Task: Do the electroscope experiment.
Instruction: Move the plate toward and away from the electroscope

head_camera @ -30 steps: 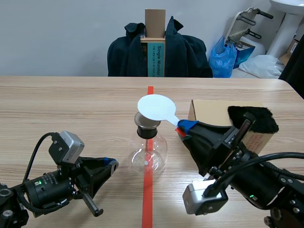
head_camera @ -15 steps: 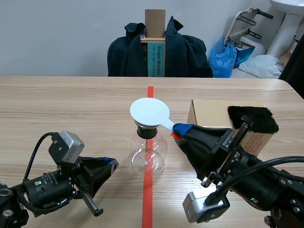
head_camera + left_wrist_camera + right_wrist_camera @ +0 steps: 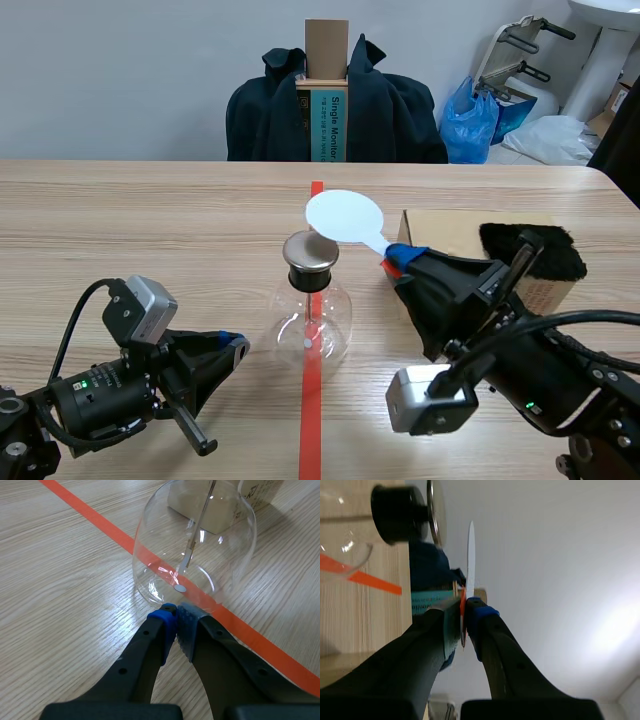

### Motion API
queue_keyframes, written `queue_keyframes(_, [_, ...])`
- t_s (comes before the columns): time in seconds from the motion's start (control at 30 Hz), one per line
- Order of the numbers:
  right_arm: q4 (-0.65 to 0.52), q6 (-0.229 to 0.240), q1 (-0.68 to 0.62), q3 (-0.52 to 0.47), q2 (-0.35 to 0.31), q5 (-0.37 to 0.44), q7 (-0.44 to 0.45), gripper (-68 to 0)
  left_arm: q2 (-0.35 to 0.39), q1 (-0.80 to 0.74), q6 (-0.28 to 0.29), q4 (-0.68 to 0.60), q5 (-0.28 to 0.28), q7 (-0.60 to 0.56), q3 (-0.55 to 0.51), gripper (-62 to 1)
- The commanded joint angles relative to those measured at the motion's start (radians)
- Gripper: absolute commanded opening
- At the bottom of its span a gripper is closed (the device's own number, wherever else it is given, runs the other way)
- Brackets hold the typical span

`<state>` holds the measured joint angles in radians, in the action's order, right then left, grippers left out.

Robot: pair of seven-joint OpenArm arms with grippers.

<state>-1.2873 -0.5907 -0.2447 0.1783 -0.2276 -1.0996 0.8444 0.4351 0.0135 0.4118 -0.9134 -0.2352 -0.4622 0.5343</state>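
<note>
Wooden surface, crossed by an orange-red tape line running away from the robot. A dark jacket hangs over a chair beyond the far edge.

Cardboard box, standing right of the tape line. A piece of black fur lies on its top, at the right end.

Electroscope flask, round clear glass, upright on the tape line near the middle of the surface.

Right end effector, raised between flask and box and closed on the stem of the white disc. The wrist view shows the stem clamped between the pads, with the disc edge-on ahead of the fingertips.

Left end effector, low on the surface left of the flask. Its pads are pressed together on nothing, and its tips are just beside the flask's base; contact cannot be told.

Metal cap, seated on the flask's black neck. The disc is held beside and slightly above it, with a narrow gap between them in the right wrist view.

Thin rod, hanging inside the flask.
</note>
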Motion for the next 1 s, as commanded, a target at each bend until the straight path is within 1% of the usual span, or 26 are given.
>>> queue_keyframes(0.0, [-0.024,-0.014,0.015,-0.009,-0.013,0.011,-0.044,-66.9,0.001,0.001,0.001,-0.023,-0.007,-0.021,-0.007,-58.2])
queue_keyframes(0.17, [-0.024,-0.014,0.014,-0.019,-0.013,0.011,-0.199,-66.9,0.001,0.001,0.001,-0.023,-0.007,-0.021,-0.007,-58.2])
queue_keyframes(0.3, [-0.045,-0.014,0.007,-0.050,-0.014,0.020,-0.287,-66.9,0.001,0.001,0.001,-0.023,-0.007,-0.021,-0.007,-58.2])
queue_keyframes(0.4, [-0.105,-0.014,-0.012,-0.086,-0.019,0.046,-0.338,-66.9,0.001,0.001,0.001,-0.023,-0.007,-0.021,-0.007,-58.2])
queue_keyframes(0.57, [-0.227,-0.014,-0.062,-0.149,-0.036,0.092,-0.367,-66.9,0.001,0.001,0.001,-0.023,-0.007,-0.021,-0.007,-58.2])
queue_keyframes(0.77, [-0.344,-0.014,-0.112,-0.224,-0.035,0.140,-0.368,-66.9,0.014,-0.001,0.002,-0.029,-0.007,-0.026,-0.007,-58.2])
queue_keyframes(0.87, [-0.399,-0.014,-0.139,-0.259,-0.035,0.169,-0.369,-66.9,0.054,-0.026,0.002,-0.058,-0.007,-0.076,-0.008,-58.2])
queue_keyframes(0.97, [-0.452,-0.014,-0.168,-0.295,-0.035,0.199,-0.370,-66.9,0.129,-0.092,0.002,-0.138,-0.007,-0.157,-0.013,-58.2])
